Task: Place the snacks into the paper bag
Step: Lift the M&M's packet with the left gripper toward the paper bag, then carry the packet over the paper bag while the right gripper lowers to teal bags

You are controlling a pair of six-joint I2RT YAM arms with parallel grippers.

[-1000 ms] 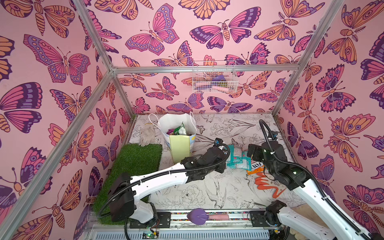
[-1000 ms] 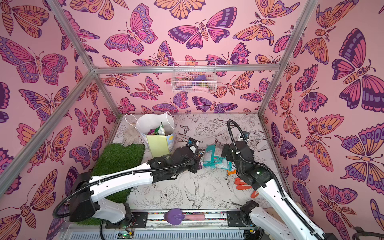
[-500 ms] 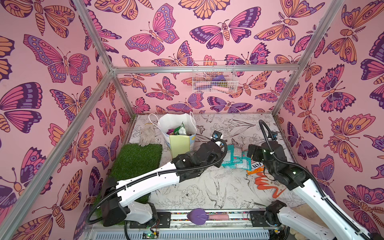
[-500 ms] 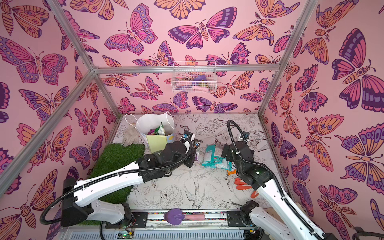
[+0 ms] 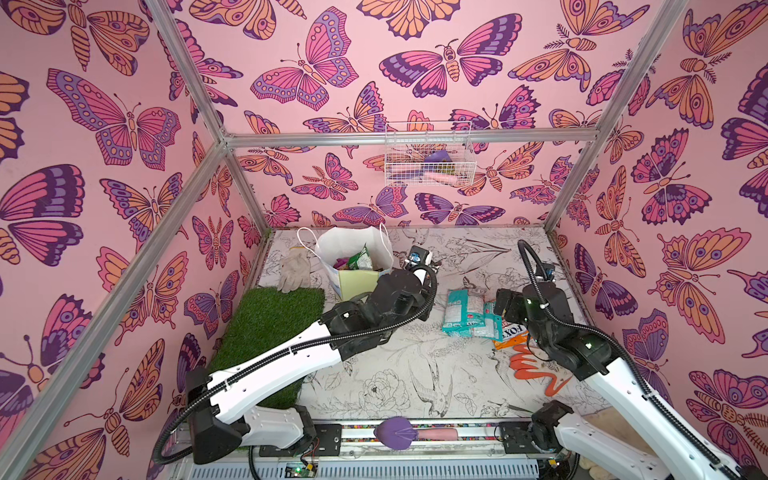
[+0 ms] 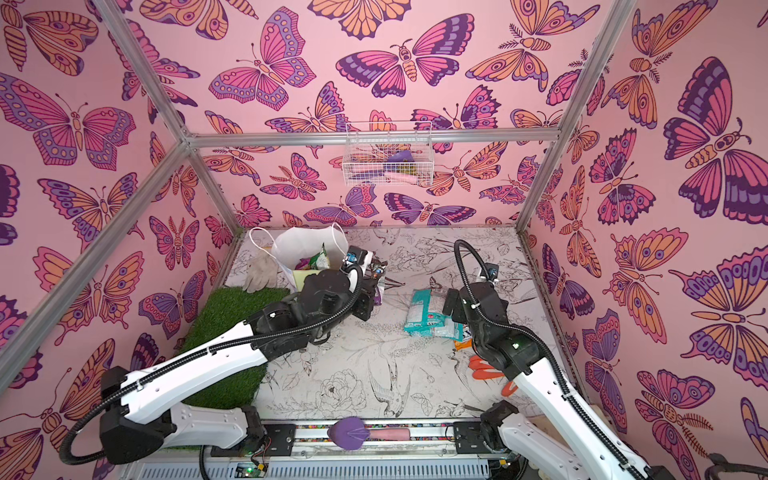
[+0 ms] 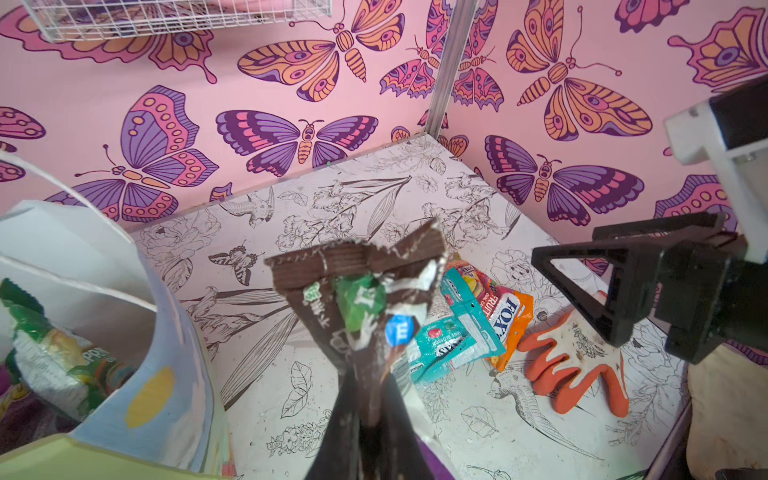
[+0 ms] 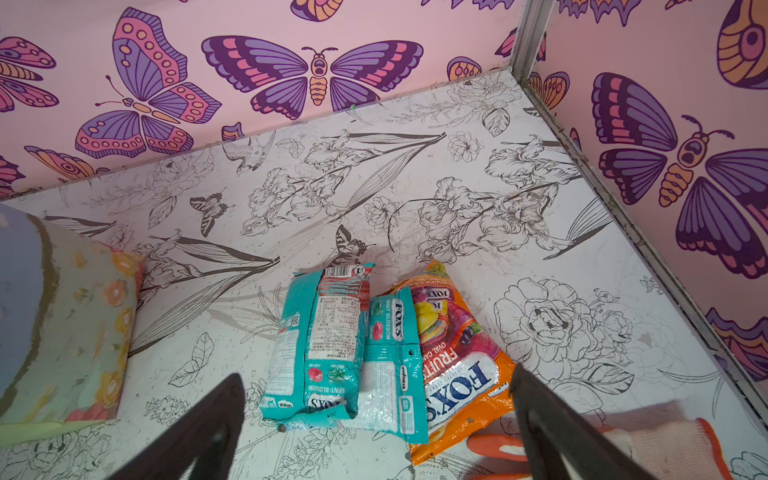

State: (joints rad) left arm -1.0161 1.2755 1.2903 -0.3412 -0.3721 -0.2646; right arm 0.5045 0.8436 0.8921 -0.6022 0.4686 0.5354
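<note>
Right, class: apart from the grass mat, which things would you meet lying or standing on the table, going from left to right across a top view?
grey-white glove → paper bag → teal packets → orange Fox's bag → orange-and-grey glove

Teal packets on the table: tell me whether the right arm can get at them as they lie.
Probably yes. The right hand hangs open just above the teal packets, with nothing between. The left arm is off by the paper bag, so the way looks free.
</note>
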